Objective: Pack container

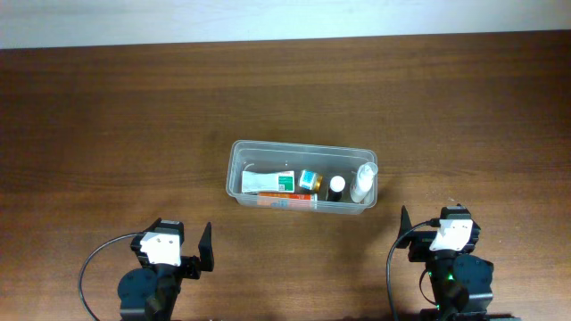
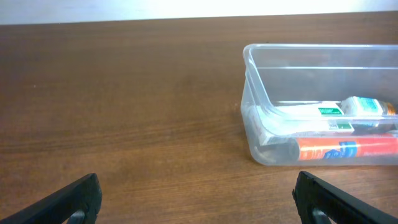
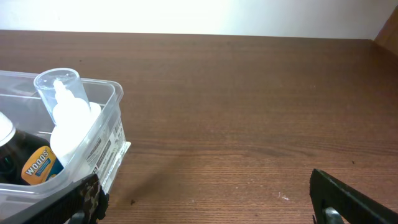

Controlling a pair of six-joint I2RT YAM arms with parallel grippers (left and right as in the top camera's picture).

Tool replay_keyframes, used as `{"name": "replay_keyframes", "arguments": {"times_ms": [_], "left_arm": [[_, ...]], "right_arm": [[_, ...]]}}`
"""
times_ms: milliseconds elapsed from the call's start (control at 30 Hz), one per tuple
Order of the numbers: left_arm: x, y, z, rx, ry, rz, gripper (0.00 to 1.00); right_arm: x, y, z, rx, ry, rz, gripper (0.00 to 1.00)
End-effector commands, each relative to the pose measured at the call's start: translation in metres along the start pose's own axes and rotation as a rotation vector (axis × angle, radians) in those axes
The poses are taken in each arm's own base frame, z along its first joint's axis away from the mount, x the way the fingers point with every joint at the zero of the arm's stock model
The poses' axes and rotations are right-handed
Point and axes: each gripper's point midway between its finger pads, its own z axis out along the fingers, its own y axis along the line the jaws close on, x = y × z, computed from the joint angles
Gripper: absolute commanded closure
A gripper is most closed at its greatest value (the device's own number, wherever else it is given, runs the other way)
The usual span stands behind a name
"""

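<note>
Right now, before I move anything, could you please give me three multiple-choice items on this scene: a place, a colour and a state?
1. The spray bottle is: A. outside the container, to its left; B. inside it, at its right end; C. outside, behind it.
2. The tube along the container's near wall is: A. orange; B. purple; C. black.
3. The left gripper and right gripper are: A. shut on bottles; B. inside the container; C. open and empty.
Answers: 1 B, it sits at the right wall; 2 A, orange shows through the clear wall; 3 C, both stand wide with nothing held.
</note>
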Motion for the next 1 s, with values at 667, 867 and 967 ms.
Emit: {"name": "replay_keyframes", "arguments": {"times_ms": [667,867,967], "left_arm": [[-0.0011,-0.0018,0.0001,0.012,-0.012,-0.003,0.01],[-0.0011,-0.0018,0.0001,0.012,-0.012,-0.003,0.01],[-0.0011,-0.0018,0.0001,0.012,-0.012,-0.003,0.01]], "right_arm": [[0.0012,-0.0015,0.0004,0.006,-0.004,0.005,0.02],[0.0012,-0.0015,0.0004,0.006,-0.004,0.005,0.02],[0.0012,-0.0015,0.0004,0.006,-0.004,0.005,0.02]]}}
